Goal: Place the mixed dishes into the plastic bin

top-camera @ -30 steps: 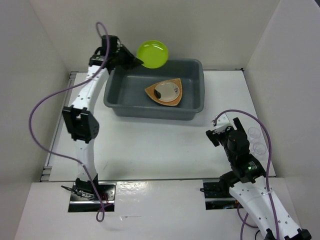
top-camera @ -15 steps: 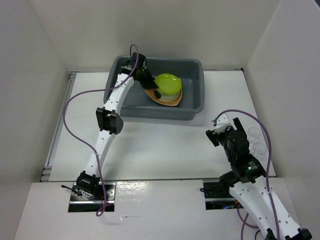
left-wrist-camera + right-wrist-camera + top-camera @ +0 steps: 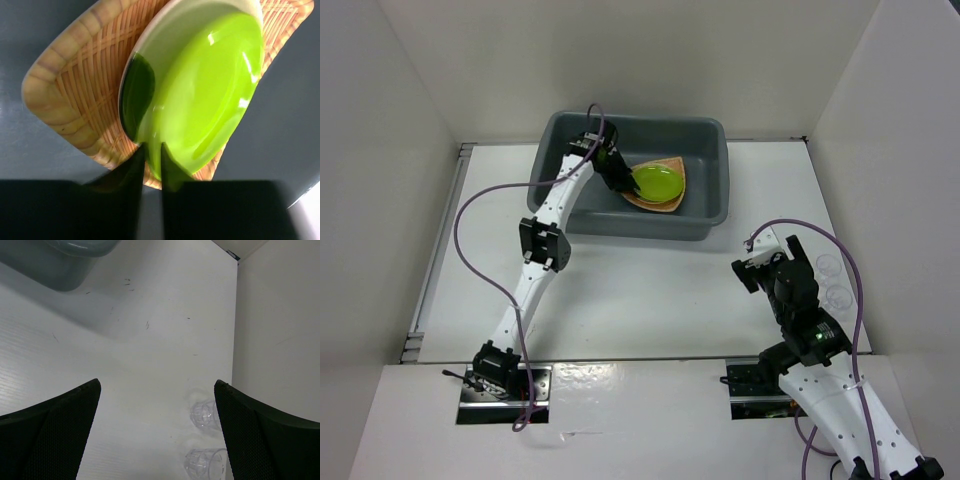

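We are pinching the lime-green plate (image 3: 200, 95) by its near rim with our left tool (image 3: 152, 160), holding it tilted over the tan woven plate (image 3: 663, 196) inside the grey bin (image 3: 710, 215). Our right tool (image 3: 157, 410) is hanging spread above the counter (image 3: 115, 360), with two clear cups (image 3: 205, 440) standing near the right wall.

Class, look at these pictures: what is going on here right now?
The left claw grips the lime-green plate by its rim, holding it over the woven plate inside the grey bin. The right claw is open above the table, empty, near two clear cups that are not yet in the bin.
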`<control>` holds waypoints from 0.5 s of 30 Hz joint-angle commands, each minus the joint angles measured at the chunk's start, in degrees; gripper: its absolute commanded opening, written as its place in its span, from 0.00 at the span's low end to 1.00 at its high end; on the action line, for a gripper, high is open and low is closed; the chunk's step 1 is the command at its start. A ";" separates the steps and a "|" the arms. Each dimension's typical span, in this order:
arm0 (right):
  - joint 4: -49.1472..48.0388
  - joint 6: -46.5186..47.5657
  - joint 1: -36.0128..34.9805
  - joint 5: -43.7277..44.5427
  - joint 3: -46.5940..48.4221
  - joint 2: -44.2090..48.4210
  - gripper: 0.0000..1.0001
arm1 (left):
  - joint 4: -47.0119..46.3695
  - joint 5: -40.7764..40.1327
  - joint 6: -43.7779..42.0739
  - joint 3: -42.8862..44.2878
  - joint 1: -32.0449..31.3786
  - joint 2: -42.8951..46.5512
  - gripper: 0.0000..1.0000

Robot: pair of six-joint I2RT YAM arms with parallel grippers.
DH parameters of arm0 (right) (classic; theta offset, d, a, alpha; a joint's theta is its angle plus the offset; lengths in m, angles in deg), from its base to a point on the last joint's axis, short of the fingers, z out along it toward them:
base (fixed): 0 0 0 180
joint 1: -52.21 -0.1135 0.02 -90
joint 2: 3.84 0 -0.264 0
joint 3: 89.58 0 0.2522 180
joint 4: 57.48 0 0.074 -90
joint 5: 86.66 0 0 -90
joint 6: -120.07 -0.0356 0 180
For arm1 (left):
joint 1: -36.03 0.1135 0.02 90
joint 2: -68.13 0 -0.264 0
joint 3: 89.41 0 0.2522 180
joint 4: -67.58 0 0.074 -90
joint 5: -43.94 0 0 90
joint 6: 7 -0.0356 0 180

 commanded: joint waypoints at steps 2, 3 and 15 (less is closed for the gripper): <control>-3.06 -0.99 -0.59 1.13 0.10 -0.17 0.98 | 1.19 1.03 -1.15 2.44 0.62 0.88 0.33; -3.06 -0.99 -0.59 1.13 0.10 -0.18 0.98 | 1.19 0.15 -1.15 2.44 0.62 1.76 0.43; -0.70 -3.44 2.12 0.70 2.71 -8.86 0.98 | 8.75 -15.48 -10.63 -3.15 0.45 26.70 0.93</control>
